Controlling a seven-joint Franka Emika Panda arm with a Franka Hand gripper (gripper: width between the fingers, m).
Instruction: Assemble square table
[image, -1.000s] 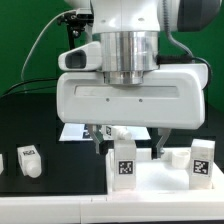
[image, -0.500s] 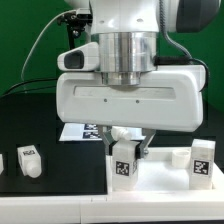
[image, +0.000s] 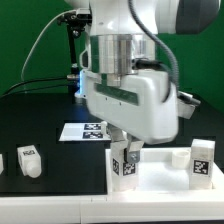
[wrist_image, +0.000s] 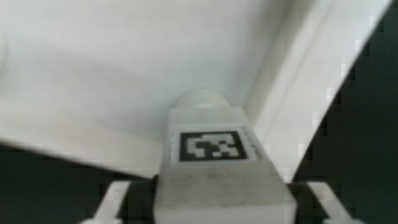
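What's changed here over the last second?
The gripper closed on the upright leg standing on the table top, then its wrist twisted with the leg held. The table top, the other legs and the marker board stayed put.

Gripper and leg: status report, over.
Gripper shut on tagged leg. Leg upright at square top corner. Another leg stands apart, exterior view's right.

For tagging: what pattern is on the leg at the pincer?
The leg bears a black-and-white square tag; wrist view.
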